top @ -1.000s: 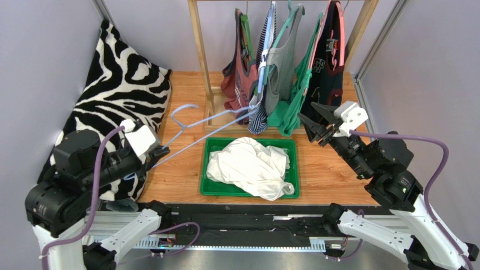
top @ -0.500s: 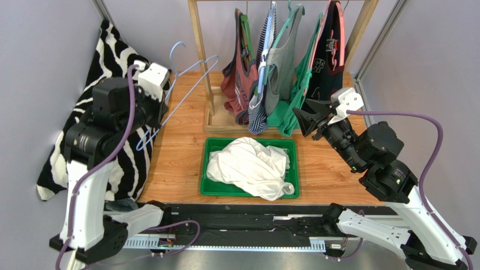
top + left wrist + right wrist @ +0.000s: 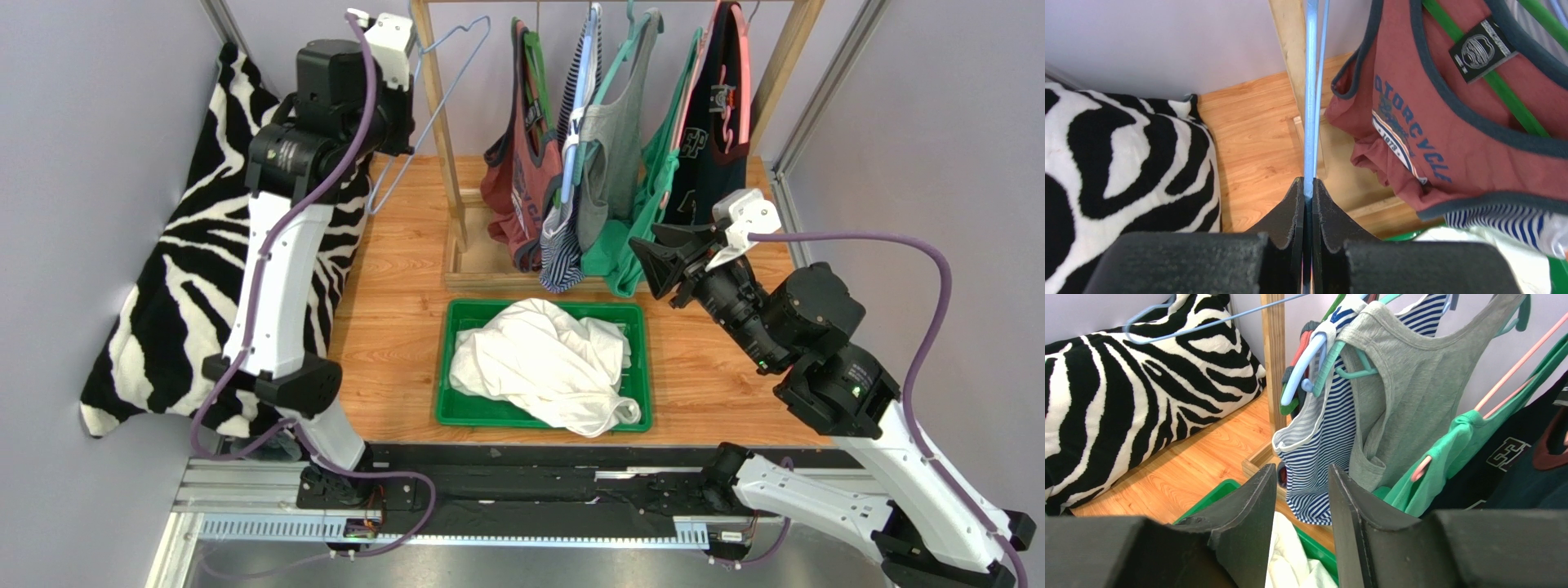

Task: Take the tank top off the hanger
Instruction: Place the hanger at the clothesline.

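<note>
My left gripper (image 3: 1308, 187) is clamped shut on the bare blue hanger (image 3: 1310, 92), raised beside the wooden rack (image 3: 432, 98). The white tank top (image 3: 546, 361) lies crumpled in the green tray (image 3: 491, 418) (removal done, I judge). My right gripper (image 3: 1301, 471) hangs half open and empty.

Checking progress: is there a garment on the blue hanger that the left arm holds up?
No, the blue hanger is bare wire; the white top lies in the green tray.
</note>
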`<control>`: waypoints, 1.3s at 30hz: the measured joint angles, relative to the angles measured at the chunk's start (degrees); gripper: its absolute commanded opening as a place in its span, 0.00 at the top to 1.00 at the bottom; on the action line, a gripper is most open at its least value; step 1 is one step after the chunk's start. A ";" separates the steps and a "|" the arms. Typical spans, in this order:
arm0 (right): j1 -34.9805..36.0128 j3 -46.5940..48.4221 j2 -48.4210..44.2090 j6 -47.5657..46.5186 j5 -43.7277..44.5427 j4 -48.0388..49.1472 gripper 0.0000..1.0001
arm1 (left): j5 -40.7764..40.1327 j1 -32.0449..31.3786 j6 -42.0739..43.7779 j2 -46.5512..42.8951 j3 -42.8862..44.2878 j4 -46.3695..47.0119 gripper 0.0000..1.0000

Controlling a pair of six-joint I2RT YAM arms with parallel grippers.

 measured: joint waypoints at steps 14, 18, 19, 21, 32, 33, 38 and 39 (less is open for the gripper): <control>0.00 -4.81 2.56 2.56 -1.68 1.14 0.63 | 1.27 0.00 -0.02 7.54 5.57 4.59 1.00; 0.00 -5.01 2.97 3.10 -1.97 1.18 0.63 | 1.25 0.00 0.00 7.85 5.53 5.64 1.00; 0.00 -5.01 2.99 3.21 -1.97 1.18 0.63 | 1.25 0.00 0.02 8.00 5.46 5.79 1.00; 0.00 -5.01 3.06 3.43 -2.10 1.49 0.63 | 1.18 0.00 0.09 8.57 5.46 5.92 1.00; 0.28 -1.31 6.75 4.70 -2.12 0.98 0.54 | 1.03 0.00 0.28 10.01 1.84 6.38 1.00; 0.35 0.00 7.54 4.76 -1.77 0.74 0.50 | 1.07 0.00 0.28 9.57 0.39 7.69 1.00; 0.44 10.56 14.86 5.14 0.61 0.50 0.34 | 1.86 0.00 0.42 4.15 -7.74 12.04 0.37; 0.44 13.38 17.11 4.85 0.90 0.70 0.33 | 2.01 0.00 0.68 3.10 -8.74 11.45 0.30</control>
